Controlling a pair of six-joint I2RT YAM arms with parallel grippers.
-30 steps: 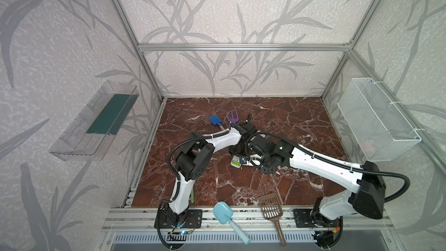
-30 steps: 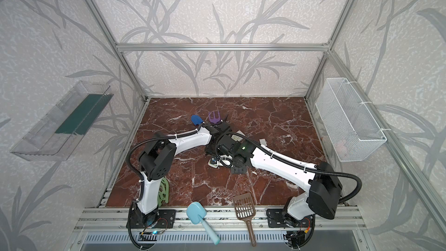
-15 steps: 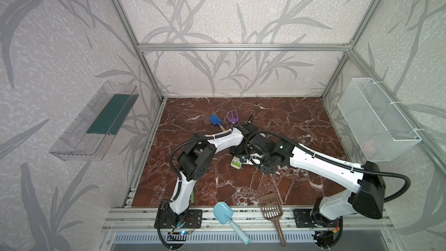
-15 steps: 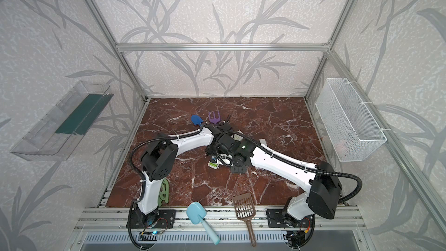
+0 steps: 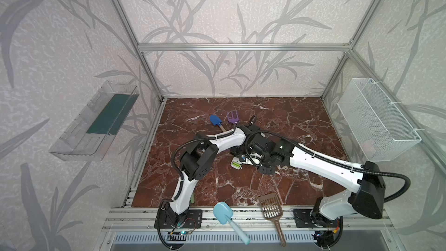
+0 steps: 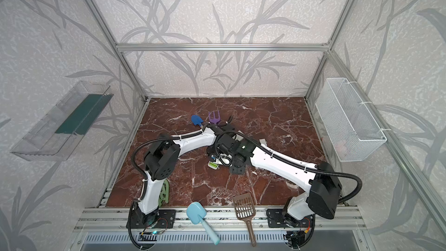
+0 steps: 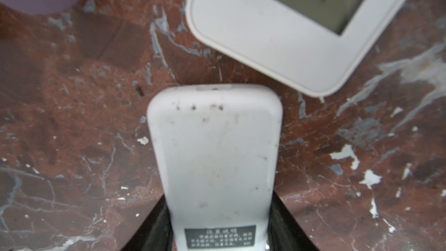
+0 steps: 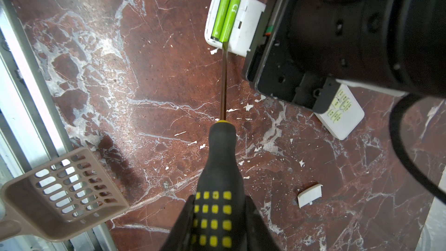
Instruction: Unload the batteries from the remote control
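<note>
Overhead, remote (image 5: 235,164): in both top views only its open end shows, flat on the marble floor (image 5: 289,121); the rest is covered.
Overhead, batteries (image 5: 236,165): a green patch in that open end of the remote, seen again in a top view (image 6: 213,164).
Overhead, arms: the left arm (image 5: 226,141) and the right arm (image 5: 313,160) meet right above the remote. What grips what cannot be made out from up here.
Left wrist, remote: its white back faces up, with a black label near the camera and the rounded end pointing away.
Left wrist, left pincer (image 7: 217,228): clamped on the remote's two long sides, with a dark finger (image 7: 154,228) on each side.
Left wrist, screen device (image 7: 277,32): white, just past the remote's rounded end and not touching it.
Right wrist, right pincer (image 8: 218,223): closed tight on the black and yellow handle of a screwdriver (image 8: 220,165).
Right wrist, batteries (image 8: 225,15): two green cells lie side by side in the remote's open compartment. They are well ahead of the right pincer, at the far end of the screwdriver's shaft.
Right wrist, screwdriver tip: at the remote's edge, at the foot of one cell. I cannot tell whether it touches that cell.
Right wrist, left pincer: its black body covers the remote just beside the batteries.
Right wrist, lid (image 8: 310,195): small and white, on the floor well apart from the remote.
Right wrist, scoop (image 8: 60,189): brown and slotted, far from the remote at the floor's metal edge.
</note>
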